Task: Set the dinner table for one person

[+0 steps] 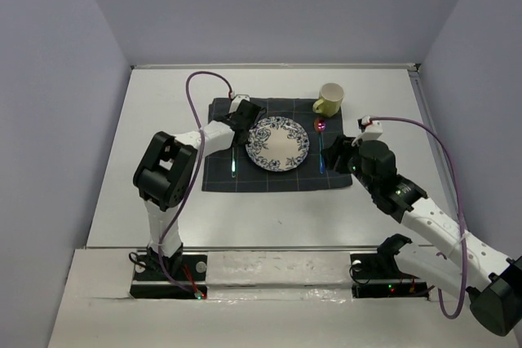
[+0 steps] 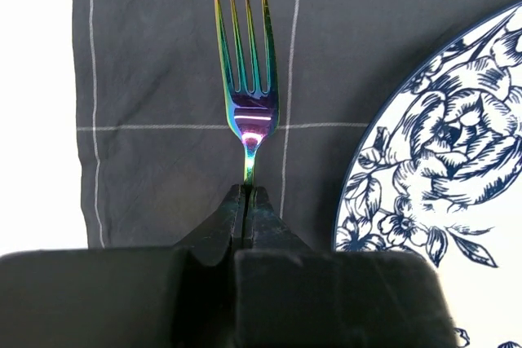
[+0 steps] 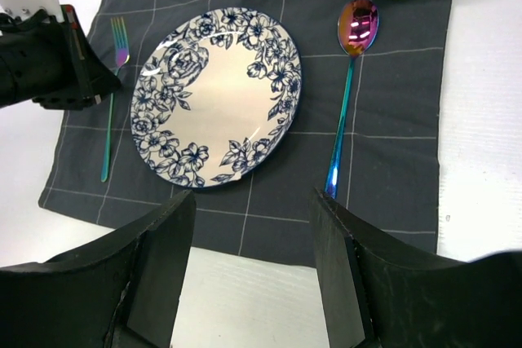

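Note:
On the white dinner table (image 1: 163, 120) lies a dark grey grid cloth (image 1: 220, 173). A blue-flowered plate (image 1: 278, 143) sits at its middle. An iridescent fork (image 2: 247, 79) lies on the cloth left of the plate, tines pointing away. My left gripper (image 2: 247, 191) is shut on the fork's neck, low over the cloth (image 2: 163, 55); it also shows in the top view (image 1: 239, 129). An iridescent spoon (image 3: 347, 95) lies right of the plate (image 3: 216, 95). My right gripper (image 3: 251, 201) is open and empty above the cloth's right part, just right of the spoon's handle.
A yellow-green mug (image 1: 329, 99) stands on the cloth's far right corner, beyond the spoon's bowl. Pale walls enclose the table at the back and on both sides. A purple cable (image 1: 440, 144) loops off the right arm. The near table edge runs by the arm bases.

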Available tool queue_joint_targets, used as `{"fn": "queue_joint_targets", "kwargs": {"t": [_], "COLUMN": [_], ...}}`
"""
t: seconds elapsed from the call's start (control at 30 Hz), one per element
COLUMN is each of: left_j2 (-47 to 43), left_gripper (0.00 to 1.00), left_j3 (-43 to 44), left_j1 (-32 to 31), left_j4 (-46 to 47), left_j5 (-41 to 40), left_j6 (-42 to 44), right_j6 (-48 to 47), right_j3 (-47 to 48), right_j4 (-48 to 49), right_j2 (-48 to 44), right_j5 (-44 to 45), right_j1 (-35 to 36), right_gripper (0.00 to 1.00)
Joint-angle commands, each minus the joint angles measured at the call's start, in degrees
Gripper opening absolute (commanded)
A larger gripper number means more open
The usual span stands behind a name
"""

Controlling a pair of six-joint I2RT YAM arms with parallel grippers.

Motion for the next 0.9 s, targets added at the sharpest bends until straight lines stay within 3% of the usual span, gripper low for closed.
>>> {"fn": "queue_joint_targets", "kwargs": {"t": [0.0, 0.23, 0.3, 0.37, 0.4, 0.43, 0.57, 0.67, 0.87], "left_j2": [0.4, 1.5, 1.1, 0.8, 0.2, -0.3, -6.8, -21.6, -50.8], "left_gripper": [0.0, 0.0, 0.12, 0.3, 0.68, 0.99, 0.99, 0.99, 0.99], "left_j3": [3.1, 2.5, 2.3, 2.1, 1.8, 1.8, 0.9, 1.0, -6.0], "left_j1": [-0.6, -0.6, -0.6, -0.6, -0.7, -0.7, -2.6, -4.7, -7.0], "left_j4": [0.9, 1.5, 1.8, 1.8, 1.8, 1.9, 1.3, 1.0, 3.7], "left_j5": [-2.9, -4.9, -5.4, -6.9, -7.3, -7.6, -13.5, -18.0, -11.2], "left_j6": [2.5, 2.6, 2.5, 2.1, 1.8, 1.6, 0.8, 1.5, 5.2], "right_j6": [0.7, 1.1, 1.0, 0.9, 0.7, 0.6, 0.2, -0.6, -6.7], "right_j3": [-0.4, -0.8, -0.6, -0.4, -0.1, 0.2, 5.9, 11.2, 20.4], "right_j4": [4.2, 4.7, 4.6, 4.6, 4.5, 4.3, -0.7, -3.0, -6.1], "right_j2": [-0.7, 0.4, 0.6, 0.4, 0.0, -0.3, 0.1, -2.5, -13.4], "right_j5": [0.0, 0.3, 0.5, 0.7, 0.7, 0.7, 3.4, 3.6, 5.0], "right_j1": [0.5, 0.5, 0.5, 0.5, 0.5, 0.5, 0.5, 0.5, 0.5], "right_gripper": [0.63, 0.63, 0.63, 0.64, 0.67, 0.71, 0.89, 1.0, 1.0]}}
